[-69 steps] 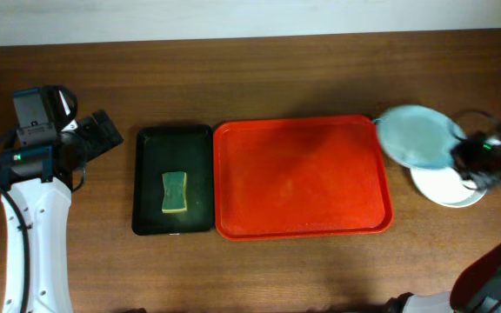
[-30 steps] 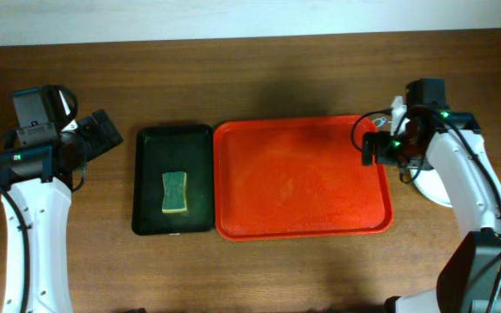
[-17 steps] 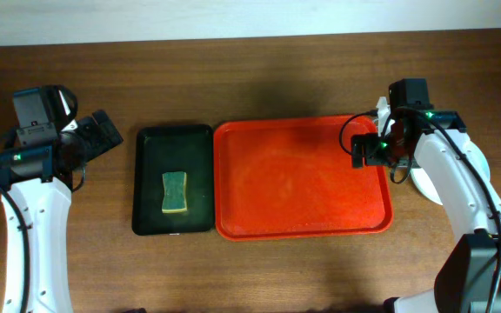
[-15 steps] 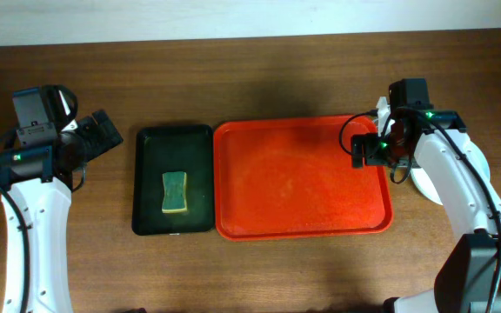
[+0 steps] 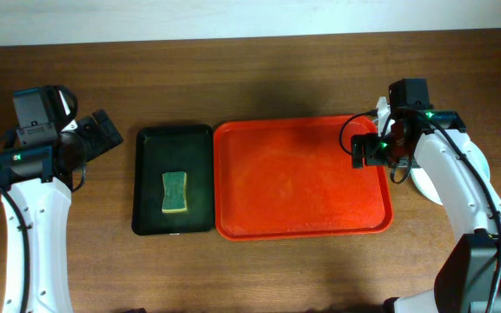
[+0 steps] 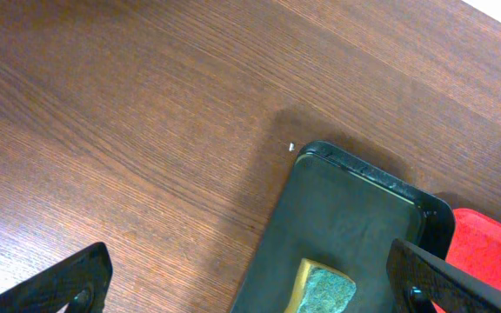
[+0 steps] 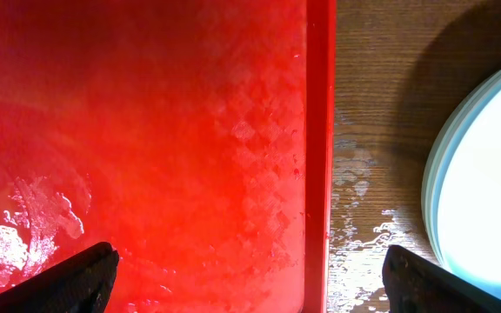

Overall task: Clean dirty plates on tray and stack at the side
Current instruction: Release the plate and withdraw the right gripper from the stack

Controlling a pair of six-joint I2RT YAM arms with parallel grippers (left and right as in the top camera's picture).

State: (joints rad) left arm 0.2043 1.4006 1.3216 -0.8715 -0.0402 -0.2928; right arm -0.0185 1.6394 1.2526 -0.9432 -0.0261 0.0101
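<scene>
The right gripper [image 7: 246,261] hangs spread wide, empty, over the tray's [image 7: 103,104] right rim. The plates [image 7: 485,191] beyond are cut off. The left gripper [image 6: 249,261] gapes too.

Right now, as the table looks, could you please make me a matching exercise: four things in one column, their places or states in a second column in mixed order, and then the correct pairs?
Things:
1. sponge
2. plates
3. orange-red tray
4. right gripper

Places or states:
A. open, above the right side of the orange-red tray
B. on the wooden table, to the right of the orange-red tray
C. lying in the black tray
D. wet, with nothing lying on it

Pairs: 1-C, 2-B, 3-D, 4-A
</scene>
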